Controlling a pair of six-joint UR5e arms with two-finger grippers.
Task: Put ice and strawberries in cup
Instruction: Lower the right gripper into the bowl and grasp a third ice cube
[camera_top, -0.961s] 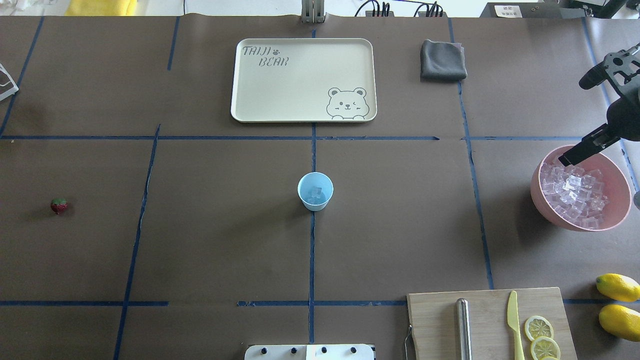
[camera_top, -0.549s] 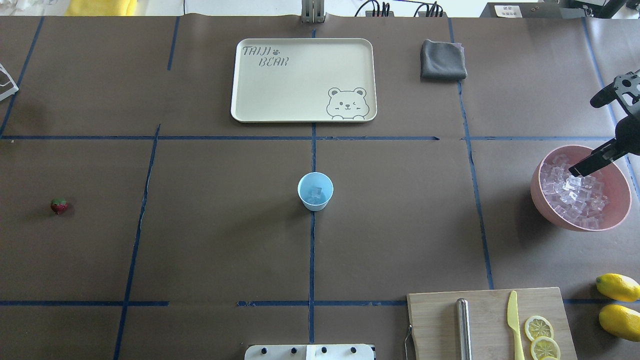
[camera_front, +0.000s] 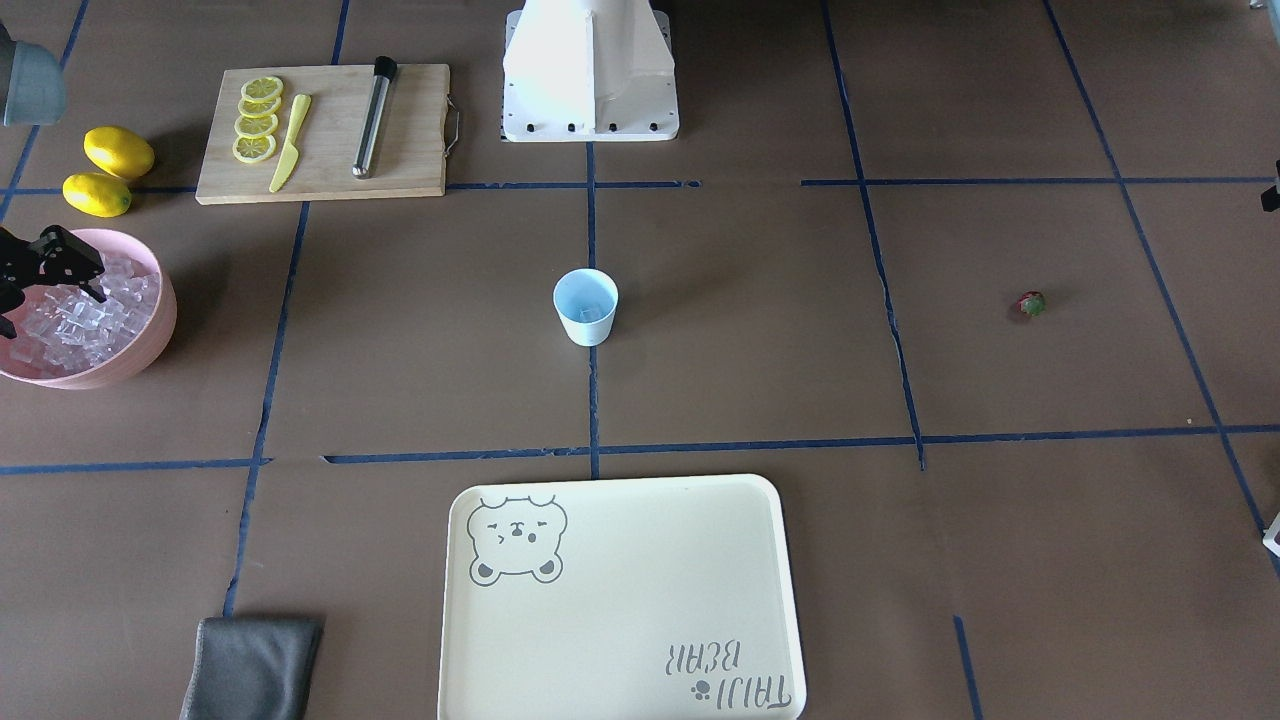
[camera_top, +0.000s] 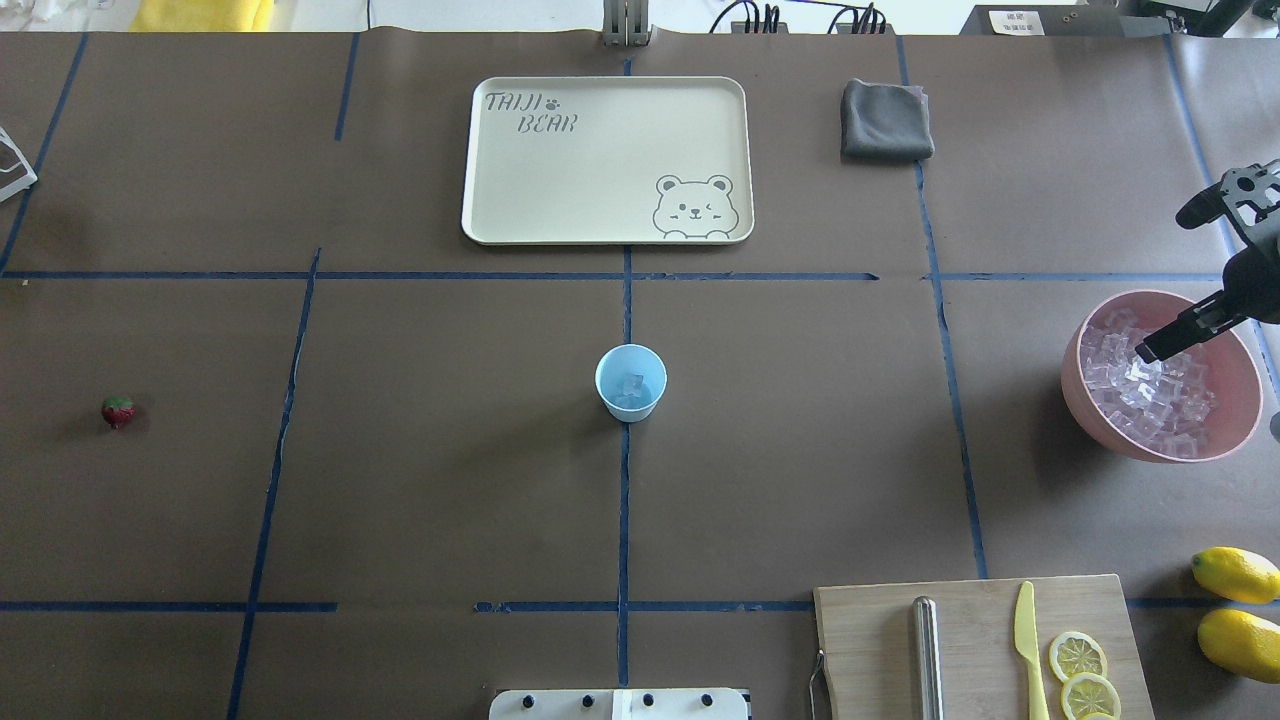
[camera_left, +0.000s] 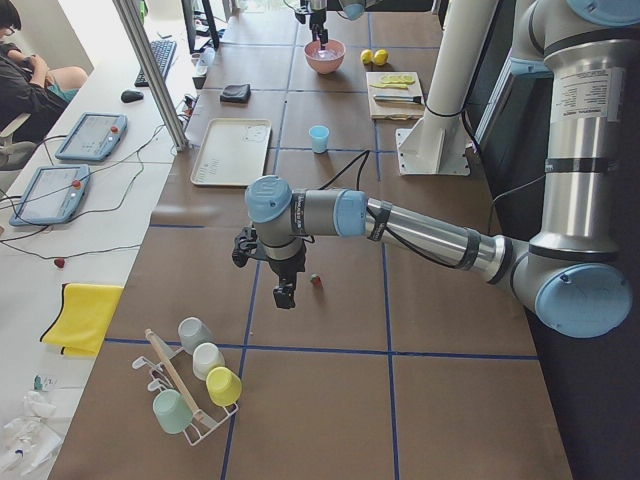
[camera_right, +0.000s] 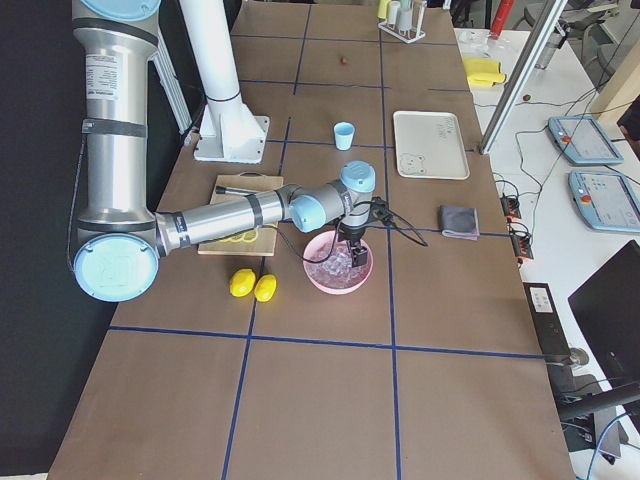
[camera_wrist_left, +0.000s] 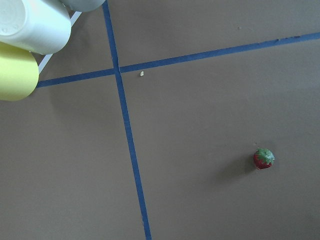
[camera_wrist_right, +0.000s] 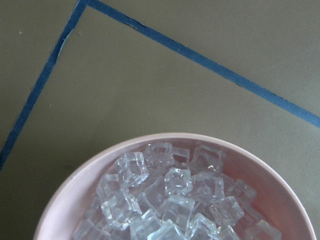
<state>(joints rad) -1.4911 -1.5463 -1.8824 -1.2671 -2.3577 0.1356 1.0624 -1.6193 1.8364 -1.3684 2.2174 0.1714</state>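
The only writing I can read is "TAIJI BEAR", printed beside a paw mark on the cream tray (camera_top: 600, 190), which also has a winking bear face in one corner.

At the table's left end a wire rack (camera_left: 172, 378) holds four coloured cups (camera_left: 208, 358): grey, white, yellow and green. The left gripper (camera_left: 284, 295) hangs over the table near the one strawberry (camera_top: 117, 411). The berry lies alone toward the left end, about midway between the robot's edge and the far edge. How that gripper's fingers are set, I can't tell.

The blue cup (camera_top: 631, 408) stands upright at the middle of the tabletop, on a tape line, with a little ice (camera_top: 630, 386) in it. The tray lies by the far edge, with one folded grey cloth (camera_top: 886, 120) to its right.

Near the right end the pink bowl (camera_top: 1085, 400) is heaped with ice cubes (camera_top: 1150, 400), too many to count. The right gripper (camera_top: 1150, 350) reaches down over them, and it is spread, not pinching a cube.

By the robot's edge toward the right corner, a wooden board (camera_top: 870, 650) carries one metal rod (camera_top: 927, 650), one yellow knife (camera_top: 1027, 630) and four lemon slices (camera_front: 256, 125). Two whole lemons (camera_top: 1235, 573) lie just beside it.

The tabletop is covered in brown sheet, gridded with blue tape. Past the far edge a white bench has two tablets (camera_left: 90, 135), and a person (camera_left: 30, 75) sits there.
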